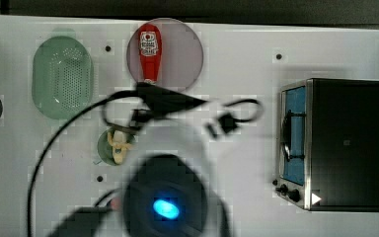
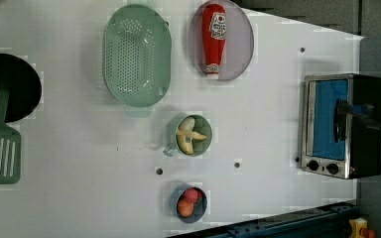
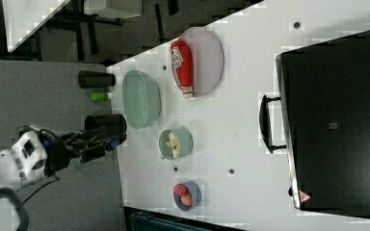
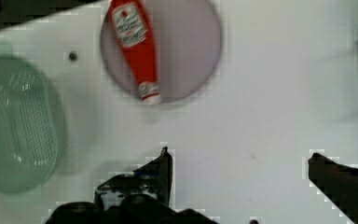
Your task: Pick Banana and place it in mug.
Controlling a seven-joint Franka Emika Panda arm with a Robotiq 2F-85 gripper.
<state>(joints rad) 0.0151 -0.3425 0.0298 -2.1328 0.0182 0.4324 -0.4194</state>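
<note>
Banana (image 2: 190,136) sits in mug (image 2: 192,135) mid-bench, colander (image 2: 137,54) and ketchup bottle (image 2: 214,38) on plate (image 2: 241,42) nearer the far edge. Toaster oven (image 2: 341,125) by the left view's right edge; white bench (image 2: 79,148). Gripper (image 4: 237,163) spread wide, holding nothing.

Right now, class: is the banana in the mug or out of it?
In. The left view shows the banana lying inside the mug, within its rim.
</note>
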